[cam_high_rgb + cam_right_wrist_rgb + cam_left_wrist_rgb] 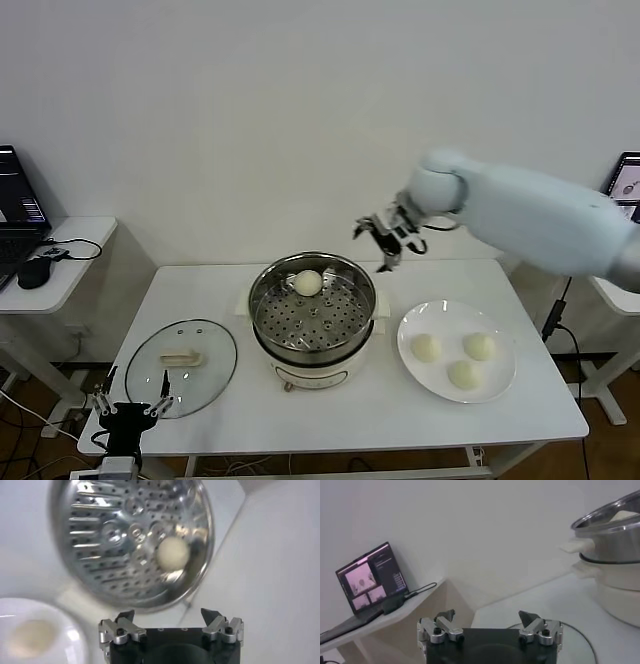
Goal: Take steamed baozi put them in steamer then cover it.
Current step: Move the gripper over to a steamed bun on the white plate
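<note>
The steel steamer (312, 310) stands mid-table on its cream base, with one baozi (307, 283) on the perforated tray at its far side. Three baozi (426, 347) (479, 346) (463, 374) lie on the white plate (500, 385) to the right. The glass cover (181, 366) with its cream handle lies flat on the table at left. My right gripper (383, 241) hangs open and empty above the steamer's far right rim; its wrist view shows the steamer (100, 540) and the baozi (173, 551) below. My left gripper (132, 403) is open, parked by the cover's near edge.
A side table with a laptop (18, 210) and mouse stands at far left; the laptop also shows in the left wrist view (369, 580). Another screen (625, 185) is at far right. The table's front edge runs close below the cover and plate.
</note>
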{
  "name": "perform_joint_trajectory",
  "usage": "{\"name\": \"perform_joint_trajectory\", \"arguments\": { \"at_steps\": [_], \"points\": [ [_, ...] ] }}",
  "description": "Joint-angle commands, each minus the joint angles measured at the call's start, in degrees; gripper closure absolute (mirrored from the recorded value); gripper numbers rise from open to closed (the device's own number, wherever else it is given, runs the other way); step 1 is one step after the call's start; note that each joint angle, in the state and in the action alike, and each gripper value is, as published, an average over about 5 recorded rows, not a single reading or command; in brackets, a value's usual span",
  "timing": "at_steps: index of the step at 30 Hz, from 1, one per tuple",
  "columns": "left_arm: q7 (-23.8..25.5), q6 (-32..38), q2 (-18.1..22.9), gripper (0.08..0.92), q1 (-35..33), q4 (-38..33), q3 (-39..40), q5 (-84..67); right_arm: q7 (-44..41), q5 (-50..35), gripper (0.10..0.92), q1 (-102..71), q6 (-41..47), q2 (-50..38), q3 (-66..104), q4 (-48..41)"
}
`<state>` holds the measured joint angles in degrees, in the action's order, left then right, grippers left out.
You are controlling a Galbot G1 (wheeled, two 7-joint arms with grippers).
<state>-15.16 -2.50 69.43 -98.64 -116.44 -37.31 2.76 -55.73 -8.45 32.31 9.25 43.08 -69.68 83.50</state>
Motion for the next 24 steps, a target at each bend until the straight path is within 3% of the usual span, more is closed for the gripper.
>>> {"name": "perform_joint_trajectory", "arguments": {
  "at_steps": [1, 11, 24],
  "points": [
    [0.74, -0.07, 0.01, 0.177, 0.21, 0.11, 0.22, -0.02, -0.97, 2.44, 0.203, -8.14, 7.72, -16.76, 2.57, 9.96],
    [1.21, -0.11, 0.25, 0.177, 0.23, 0.75, -0.18, 0.48, -0.34, 9.75, 0.203, -23.18, 6.97, -14.83, 12.06, 4.19],
    [1.82, -0.13, 0.22, 0.177, -0.03, 1.60, -1.44, 0.95, 1.16, 13.58, 0.202, -32.55, 5.14, -1.29, 18.47, -8.10]
  ]
}}
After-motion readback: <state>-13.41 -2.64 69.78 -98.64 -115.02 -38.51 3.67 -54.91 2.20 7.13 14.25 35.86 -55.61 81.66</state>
